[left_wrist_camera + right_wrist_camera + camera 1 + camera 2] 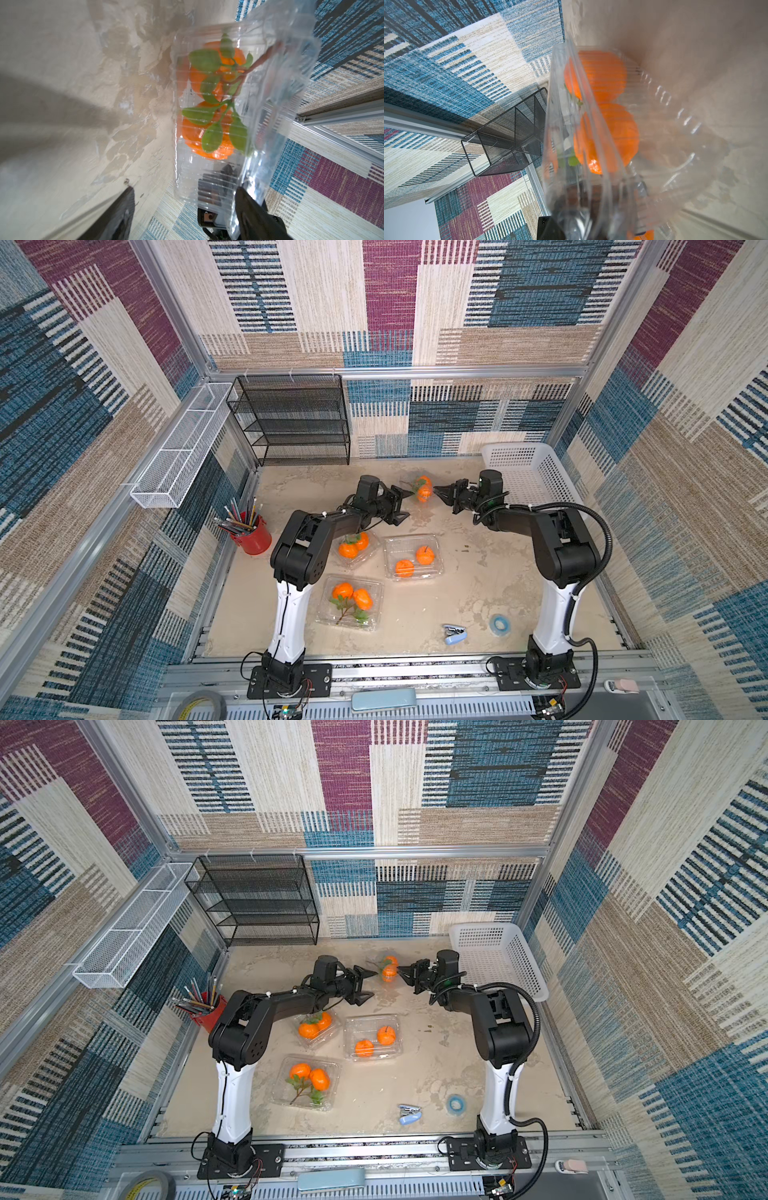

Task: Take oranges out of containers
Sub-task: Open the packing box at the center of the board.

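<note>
Clear container point(675, 124) w/ two oranges point(604, 83) is being held mid-back over table point(457, 593), R gripper point(441, 492) clamping its edge. L gripper point(405, 502) is gaping alongside; should be hooking lid flap point(291, 62), peeling slowly, not crushing.

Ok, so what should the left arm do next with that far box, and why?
Probably close the left gripper on the loose lid edge, ready to peel it back. The right gripper is shut on the far container at its rim, the lid stands ajar, the left fingers are open beside it, and both oranges are inside.
</note>
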`<move>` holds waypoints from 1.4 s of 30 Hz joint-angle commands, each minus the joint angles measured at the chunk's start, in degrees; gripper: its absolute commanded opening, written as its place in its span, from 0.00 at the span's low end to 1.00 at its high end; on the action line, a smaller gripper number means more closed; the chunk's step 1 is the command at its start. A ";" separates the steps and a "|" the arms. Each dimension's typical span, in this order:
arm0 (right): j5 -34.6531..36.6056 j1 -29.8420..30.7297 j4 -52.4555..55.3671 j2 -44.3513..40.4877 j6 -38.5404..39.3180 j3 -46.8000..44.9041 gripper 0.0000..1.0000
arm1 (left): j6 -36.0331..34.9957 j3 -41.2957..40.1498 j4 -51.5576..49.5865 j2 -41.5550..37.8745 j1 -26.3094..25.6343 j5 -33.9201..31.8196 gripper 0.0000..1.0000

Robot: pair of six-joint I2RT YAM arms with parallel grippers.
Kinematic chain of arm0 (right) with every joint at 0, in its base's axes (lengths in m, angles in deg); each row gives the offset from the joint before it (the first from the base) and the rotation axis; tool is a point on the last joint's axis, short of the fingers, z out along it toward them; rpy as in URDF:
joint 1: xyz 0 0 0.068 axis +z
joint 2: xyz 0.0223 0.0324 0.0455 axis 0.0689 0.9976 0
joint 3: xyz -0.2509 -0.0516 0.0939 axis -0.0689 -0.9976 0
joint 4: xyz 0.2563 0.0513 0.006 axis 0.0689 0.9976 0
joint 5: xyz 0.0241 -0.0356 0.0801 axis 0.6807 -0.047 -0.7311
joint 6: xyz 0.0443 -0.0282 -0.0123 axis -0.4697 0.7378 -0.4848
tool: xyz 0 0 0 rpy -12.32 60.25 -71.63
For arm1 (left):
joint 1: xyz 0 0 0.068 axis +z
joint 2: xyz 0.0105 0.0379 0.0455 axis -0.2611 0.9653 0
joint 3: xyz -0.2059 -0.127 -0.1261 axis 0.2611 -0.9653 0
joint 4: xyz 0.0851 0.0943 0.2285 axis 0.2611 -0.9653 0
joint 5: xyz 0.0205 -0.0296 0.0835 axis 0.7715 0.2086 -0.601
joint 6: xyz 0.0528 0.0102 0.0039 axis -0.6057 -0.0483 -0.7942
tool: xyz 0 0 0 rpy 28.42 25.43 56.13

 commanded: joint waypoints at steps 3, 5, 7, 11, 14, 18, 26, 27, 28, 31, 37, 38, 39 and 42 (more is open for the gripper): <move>-1.53 0.35 -0.38 -0.81 0.07 -0.84 0.15 | 0.19 -0.18 3.09 0.01 0.05 -0.14 0.78; -1.58 0.34 -0.36 -0.98 0.11 -1.10 0.15 | 0.29 -0.36 3.72 0.08 0.07 -0.24 0.78; -1.79 0.28 -0.14 -1.18 0.28 -1.28 0.15 | 0.31 -0.36 3.60 0.20 0.05 -0.32 0.78; -1.71 0.43 0.27 -1.88 0.75 -2.02 0.15 | 0.39 -0.70 3.61 0.56 0.08 -0.42 0.78; -1.97 0.60 -0.40 -1.99 0.45 -2.67 0.15 | 0.45 -1.06 4.03 0.56 0.06 -0.58 0.78; -2.43 0.87 -0.62 -2.26 0.24 -2.61 0.15 | 0.54 -0.98 4.60 0.79 0.03 -1.01 0.78; -3.10 2.17 -2.31 -1.85 -0.72 -2.78 0.15 | 0.46 -0.62 4.54 1.18 -0.28 -1.12 0.78; -3.11 2.32 -2.57 -1.79 -0.85 -2.87 0.15 | 0.45 -0.63 4.59 1.19 -0.31 -0.99 0.78; -3.11 2.41 -2.80 -1.93 -0.94 -2.88 0.15 | 0.47 -0.62 4.54 1.27 -0.40 -0.88 0.78; -3.18 2.50 -4.30 -1.98 -1.59 -3.48 0.15 | 0.58 -0.86 4.69 1.27 -0.58 -0.77 0.78; -3.46 2.81 -5.93 -1.90 -2.50 -3.94 0.19 | 0.63 -1.48 4.51 0.92 -0.60 -0.59 0.77; -3.35 2.81 -6.26 -1.91 -2.68 -4.01 0.19 | 0.65 -1.58 4.35 0.84 -0.55 -0.51 0.77; -3.32 2.84 -6.69 -1.99 -2.78 -4.14 0.20 | 0.57 -1.74 4.10 0.87 -0.66 -0.56 0.78; -3.04 2.81 -8.02 -2.17 -3.44 -4.63 0.20 | 0.54 -2.36 3.86 0.63 -0.64 -0.70 0.77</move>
